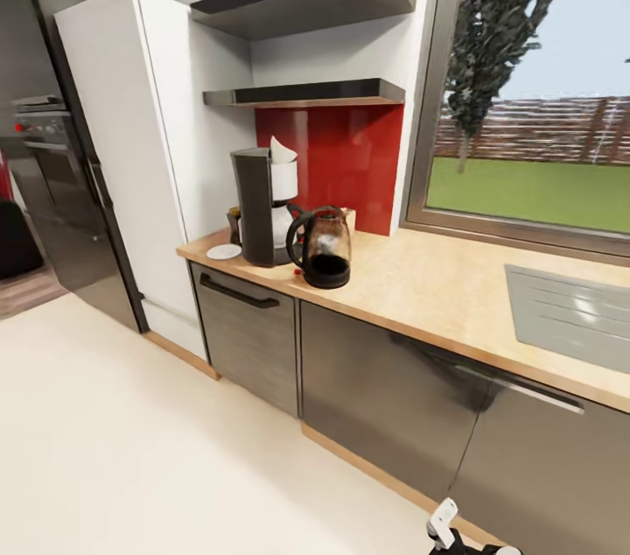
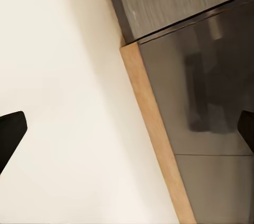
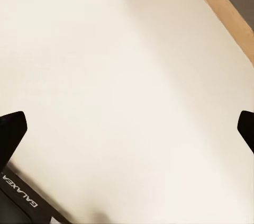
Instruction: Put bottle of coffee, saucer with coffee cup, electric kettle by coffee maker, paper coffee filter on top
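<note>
A: Left end of the kitchen countertop (image 1: pixel 420 284): saucer (image 1: pixel 224 252) bare, near the coffee maker (image 1: pixel 255 207); paper coffee filter (image 1: pixel 282 151) on its top; electric kettle (image 1: pixel 322 247) just right of it.

B: Bottle? Cup?

A: Something small and dark behind the machine, can't tell what. Kitchen shelf (image 1: pixel 306 93) looks bare.

B: Grippers?

A: Left gripper (image 2: pixel 127 128) and right gripper (image 3: pixel 127 128) both spread wide, holding nothing, over floor.

B: Cup onto saucer seems the remaining step; robot must approach first.

Coffee maker (image 1: pixel 255 207), filter (image 1: pixel 281 151) on top, stands between saucer (image 1: pixel 224 252) and kettle (image 1: pixel 322 247).
</note>
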